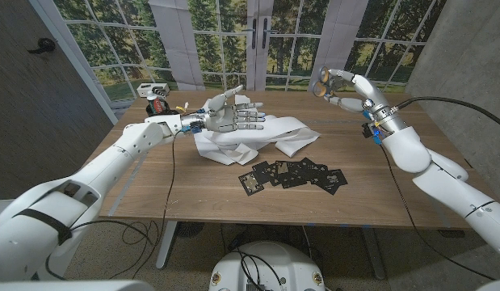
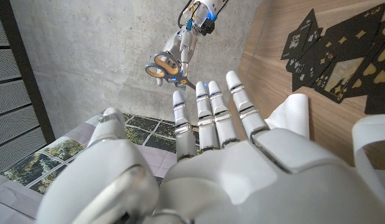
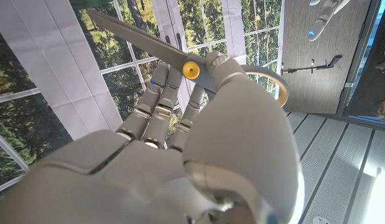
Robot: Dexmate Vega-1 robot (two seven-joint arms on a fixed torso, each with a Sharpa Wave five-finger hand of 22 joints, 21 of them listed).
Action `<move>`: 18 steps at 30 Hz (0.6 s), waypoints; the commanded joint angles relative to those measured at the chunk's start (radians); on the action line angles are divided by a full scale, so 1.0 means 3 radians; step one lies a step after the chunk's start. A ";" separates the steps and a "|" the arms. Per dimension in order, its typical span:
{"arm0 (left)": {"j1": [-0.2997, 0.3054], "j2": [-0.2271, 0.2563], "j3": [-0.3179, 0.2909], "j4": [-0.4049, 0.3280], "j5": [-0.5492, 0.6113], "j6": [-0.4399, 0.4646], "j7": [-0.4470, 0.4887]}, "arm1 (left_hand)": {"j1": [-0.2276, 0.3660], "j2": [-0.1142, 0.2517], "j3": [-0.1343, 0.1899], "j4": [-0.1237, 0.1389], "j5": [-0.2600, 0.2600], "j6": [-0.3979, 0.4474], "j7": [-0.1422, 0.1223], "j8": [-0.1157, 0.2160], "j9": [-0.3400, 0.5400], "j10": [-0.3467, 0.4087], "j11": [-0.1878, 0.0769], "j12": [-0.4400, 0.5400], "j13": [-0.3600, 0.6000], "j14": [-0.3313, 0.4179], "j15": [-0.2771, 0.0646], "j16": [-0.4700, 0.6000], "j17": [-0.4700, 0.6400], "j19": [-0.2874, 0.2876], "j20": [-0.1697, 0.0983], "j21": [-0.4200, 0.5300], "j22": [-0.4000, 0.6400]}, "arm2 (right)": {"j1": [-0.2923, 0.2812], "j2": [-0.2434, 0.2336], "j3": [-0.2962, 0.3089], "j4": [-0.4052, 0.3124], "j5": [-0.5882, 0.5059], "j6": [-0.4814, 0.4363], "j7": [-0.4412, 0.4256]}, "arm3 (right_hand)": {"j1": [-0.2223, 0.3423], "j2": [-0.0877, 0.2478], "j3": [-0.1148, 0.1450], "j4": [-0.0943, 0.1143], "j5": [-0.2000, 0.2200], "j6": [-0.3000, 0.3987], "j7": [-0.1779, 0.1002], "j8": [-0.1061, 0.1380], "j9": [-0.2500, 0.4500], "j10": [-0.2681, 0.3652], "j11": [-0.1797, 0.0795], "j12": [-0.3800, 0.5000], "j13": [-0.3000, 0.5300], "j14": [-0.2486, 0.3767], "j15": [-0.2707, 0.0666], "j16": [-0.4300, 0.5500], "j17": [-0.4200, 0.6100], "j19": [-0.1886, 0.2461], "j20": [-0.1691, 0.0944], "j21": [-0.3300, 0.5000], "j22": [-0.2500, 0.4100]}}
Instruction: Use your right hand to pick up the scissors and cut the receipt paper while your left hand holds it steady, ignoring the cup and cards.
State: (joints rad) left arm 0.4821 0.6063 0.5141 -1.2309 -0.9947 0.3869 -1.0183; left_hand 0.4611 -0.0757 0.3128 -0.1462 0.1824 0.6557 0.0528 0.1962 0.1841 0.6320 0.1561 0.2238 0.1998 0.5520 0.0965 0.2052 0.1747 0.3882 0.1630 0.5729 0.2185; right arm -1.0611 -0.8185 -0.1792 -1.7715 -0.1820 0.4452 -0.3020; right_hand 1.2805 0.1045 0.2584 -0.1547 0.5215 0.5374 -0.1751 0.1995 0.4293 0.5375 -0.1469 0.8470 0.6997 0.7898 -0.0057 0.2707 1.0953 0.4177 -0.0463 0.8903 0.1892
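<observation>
Right hand (image 1: 334,85) is up above the wooden tabletop's (image 1: 193,190) far right corner, fingers wrapped on the scissors (image 3: 180,59) with grey metal blades and a yellow pivot, while the left hand (image 1: 229,113), fingers straight and empty, hovers over the crumpled white receipt paper (image 1: 266,137) mid-table near the far edge.

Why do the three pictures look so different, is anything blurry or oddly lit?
Head view: even, soft light, all sharp, faint shadows under the cards. Left wrist view: the left hand looms huge and stretched by the close lens, while the far scissors look tiny. Right wrist view: the right hand is slightly soft, the scissor blade crisp against the bright windows.
</observation>
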 commanded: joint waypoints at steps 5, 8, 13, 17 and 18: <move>-0.0014 0.0010 0.0005 -0.0071 -0.0072 0.0288 -0.0033 | 0.0056 -0.0003 0.0040 0.0000 -0.0008 0.0007 0.0063 0.0008 0.0009 -0.0033 0.0046 -0.0023 0.0005 -0.0068 0.0020 -0.0041 0.0015 -0.0071 0.0004 -0.0030 0.0005 | 0.0090 0.0016 -0.0105 0.0071 -0.0406 0.0112 -0.0151 | 0.0050 0.0076 0.0083 0.0008 0.0022 0.0012 -0.0008 -0.0004 0.0009 0.0190 -0.0164 0.0018 0.0231 0.0321 -0.0778 -0.0007 0.0018 -0.0019 -0.0184 0.0035 0.0010; 0.0034 0.0044 -0.0031 -0.0157 -0.0100 0.0310 0.0048 | 0.0067 0.0002 0.0044 -0.0003 -0.0009 0.0012 0.0071 0.0008 0.0010 -0.0058 0.0035 -0.0034 0.0005 -0.0096 0.0031 -0.0050 0.0015 -0.0100 0.0007 -0.0043 0.0003 | 0.0084 0.0026 -0.0116 0.0071 -0.0460 0.0111 -0.0195 | 0.0050 0.0076 0.0084 0.0008 0.0022 0.0013 -0.0017 -0.0004 0.0009 0.0185 -0.0163 0.0015 0.0230 0.0322 -0.0778 -0.0010 0.0021 -0.0022 -0.0184 0.0040 0.0010; 0.0059 0.0061 -0.0050 -0.0192 -0.0148 0.0358 0.0073 | 0.0119 0.0034 0.0071 -0.0016 -0.0007 0.0018 0.0063 0.0005 0.0012 -0.0121 0.0019 -0.0058 0.0004 -0.0148 0.0057 -0.0064 0.0015 -0.0138 0.0020 -0.0060 -0.0001 | 0.0072 0.0023 -0.0123 0.0056 -0.0551 0.0101 -0.0257 | 0.0052 0.0078 0.0088 0.0007 0.0021 0.0014 -0.0017 -0.0005 0.0010 0.0181 -0.0166 0.0008 0.0223 0.0321 -0.0778 -0.0025 0.0018 -0.0023 -0.0188 0.0054 0.0008; 0.0106 0.0070 -0.0087 -0.0248 -0.0211 0.0390 0.0140 | 0.0292 0.0106 0.0143 -0.0051 -0.0017 -0.0123 0.0026 -0.0040 0.0018 -0.0324 0.0058 -0.0106 0.0001 -0.0501 0.0173 -0.0118 0.0012 -0.0318 0.0075 -0.0140 -0.0013 | 0.0069 0.0021 -0.0123 0.0042 -0.0603 0.0091 -0.0297 | 0.0051 0.0075 0.0089 0.0006 0.0020 0.0021 -0.0018 -0.0003 0.0010 0.0187 -0.0167 0.0011 0.0226 0.0329 -0.0778 -0.0030 0.0028 -0.0026 -0.0191 0.0067 0.0006; 0.0111 0.0070 -0.0093 -0.0257 -0.0223 0.0408 0.0167 | 0.0322 0.0116 0.0153 -0.0055 -0.0017 -0.0140 0.0030 -0.0039 0.0019 -0.0376 0.0063 -0.0115 0.0000 -0.0599 0.0200 -0.0129 0.0011 -0.0349 0.0088 -0.0156 -0.0016 | 0.0069 0.0021 -0.0124 0.0037 -0.0615 0.0087 -0.0307 | 0.0051 0.0074 0.0090 0.0006 0.0020 0.0020 -0.0019 -0.0003 0.0011 0.0189 -0.0167 0.0011 0.0226 0.0329 -0.0778 -0.0030 0.0029 -0.0027 -0.0191 0.0068 0.0006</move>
State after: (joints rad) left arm 0.4934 0.6184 0.5046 -1.2743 -1.0292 0.4756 -1.0040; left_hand 0.5329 -0.0460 0.3448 -0.1634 0.1824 0.6277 0.0623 0.1877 0.1840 0.5463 0.1694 0.1955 0.1999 0.4225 0.1391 0.1724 0.1746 0.3056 0.1808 0.5353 0.2136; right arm -1.0406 -0.8130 -0.2090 -1.7546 -0.3128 0.4734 -0.3602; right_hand 1.2804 0.1047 0.2585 -0.1547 0.5228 0.5374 -0.1751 0.1995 0.4289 0.5375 -0.1470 0.8426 0.7000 0.7971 -0.0053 0.2605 1.1004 0.4124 -0.0409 0.9050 0.1892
